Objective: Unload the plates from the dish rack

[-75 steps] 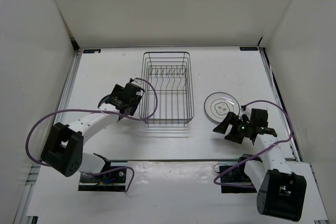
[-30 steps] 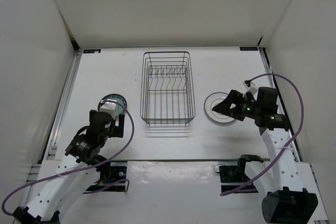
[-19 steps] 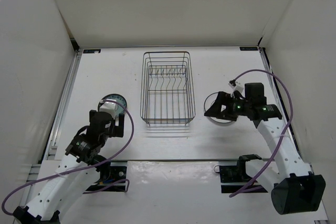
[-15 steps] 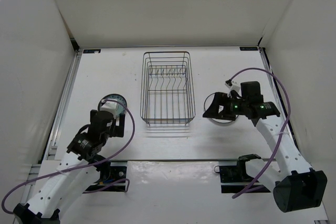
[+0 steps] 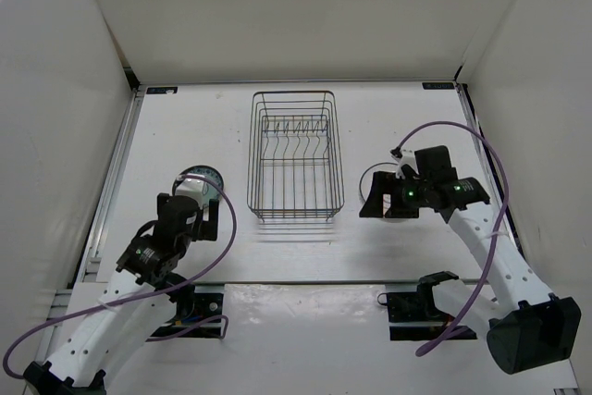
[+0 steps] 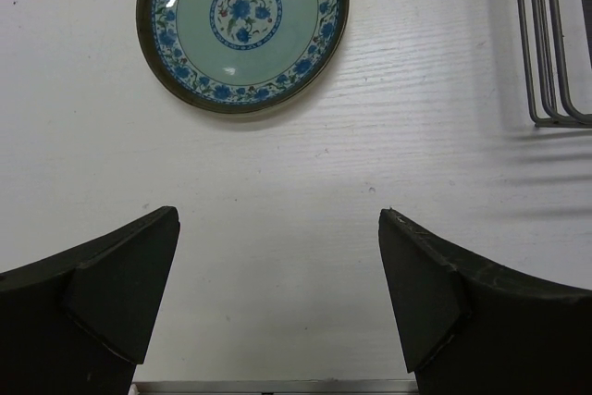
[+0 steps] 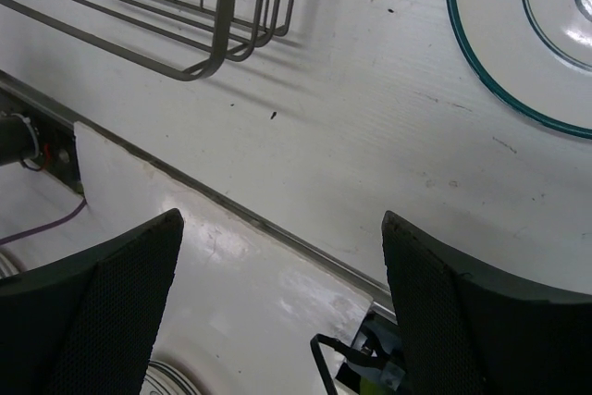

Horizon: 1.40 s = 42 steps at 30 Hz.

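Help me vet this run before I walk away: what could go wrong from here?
1. The open right claw hangs near the white plate's rim, beside the dish rack; a sideways swing might shove the plate or catch a wire.
2. The left-hand purple cable loops close to the floral plate; it may drag the plate on the next move.

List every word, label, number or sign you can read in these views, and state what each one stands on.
Nothing is legible.
The far-left label on the table: too small to read.
The far-right label: too small to read.
The floral plate and the ringed plate: decoration only, no lettering.
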Tool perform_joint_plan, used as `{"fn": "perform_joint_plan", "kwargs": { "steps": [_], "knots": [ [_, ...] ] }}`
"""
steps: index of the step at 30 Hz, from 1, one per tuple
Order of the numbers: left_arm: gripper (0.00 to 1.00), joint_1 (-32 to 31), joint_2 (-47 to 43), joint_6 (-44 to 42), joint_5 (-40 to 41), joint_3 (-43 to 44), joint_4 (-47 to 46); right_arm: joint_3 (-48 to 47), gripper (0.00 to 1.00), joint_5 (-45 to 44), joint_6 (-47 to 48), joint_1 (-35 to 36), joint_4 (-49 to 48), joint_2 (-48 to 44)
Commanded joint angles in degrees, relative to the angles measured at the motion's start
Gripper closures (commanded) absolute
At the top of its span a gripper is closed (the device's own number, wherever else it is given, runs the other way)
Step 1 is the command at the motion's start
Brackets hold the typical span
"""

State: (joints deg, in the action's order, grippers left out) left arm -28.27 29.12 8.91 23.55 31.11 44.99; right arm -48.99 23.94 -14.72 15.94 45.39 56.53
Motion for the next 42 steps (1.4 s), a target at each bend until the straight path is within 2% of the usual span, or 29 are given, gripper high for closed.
{"fn": "perform_joint_plan", "kwargs": {
  "steps": [1,14,27,42],
  "knots": [
    [0.0,0.1,-0.1,0.0,0.4,-0.2,-1.0,-2.7,0.1,-2.8,1.3,1.0,2.3,0.5],
    [0.0,0.1,-1.4,-0.3,-0.3,0.0,-0.9,-5.1,0.1,-5.1,1.9,2.9,4.1,2.5],
    [0.0,0.2,-1.9,-0.4,-1.1,0.2,-0.7,-3.4,0.1,-6.4,1.3,5.1,2.8,3.7],
    [0.0,0.3,-3.5,-0.2,-1.0,0.1,-0.5,-2.1,0.1,-12.2,0.1,6.4,1.5,-1.7]
  ]
}}
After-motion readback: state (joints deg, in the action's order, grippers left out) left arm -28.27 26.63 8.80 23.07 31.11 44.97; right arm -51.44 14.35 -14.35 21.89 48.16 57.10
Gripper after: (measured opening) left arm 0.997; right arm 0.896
